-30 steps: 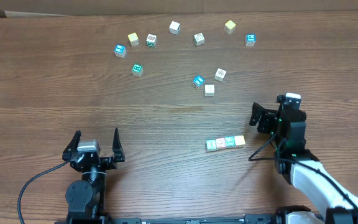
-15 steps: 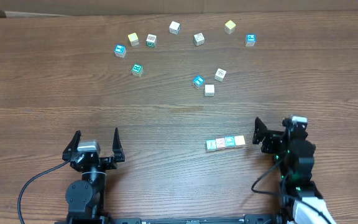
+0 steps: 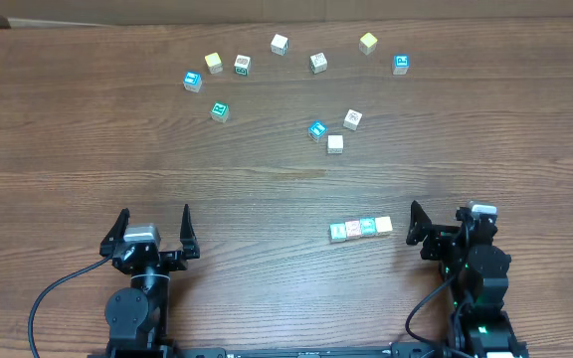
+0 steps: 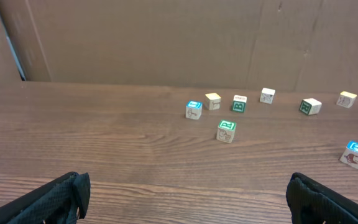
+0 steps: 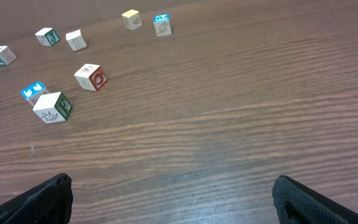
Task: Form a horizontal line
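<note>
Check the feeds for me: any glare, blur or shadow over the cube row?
Overhead: even light, no glare, the horizontal line sharp, face prints too small to read. Left wrist: loose cubes crisp, left gripper dark and soft at the bottom corners. Right wrist: same for the right gripper; the line is out of frame.

Table (image 3: pixel 88 169): brown, streaky wood grain. Wall (image 4: pixel 166 37): plain brown cardboard.

Line (image 3: pixel 361 228): tops from the left arm's side are white-green, red, teal, yellow; sides pale wood.

Loose cubes, all pale wood bodies:
- blue cube (image 3: pixel 401 64): bright blue top with a white print.
- yellow cube (image 3: pixel 368 42): pale yellow top.
- green cube (image 3: pixel 219 110): green top frame, white centre.
- red cube (image 5: pixel 91 77): white top with a small reddish print, red side.
- white cube (image 5: pixel 53 107): white top with a faint line drawing, green side.

Left gripper (image 3: pixel 152 231) and right gripper (image 3: pixel 438 215): black. Cable (image 3: pixel 53 293): black.
</note>
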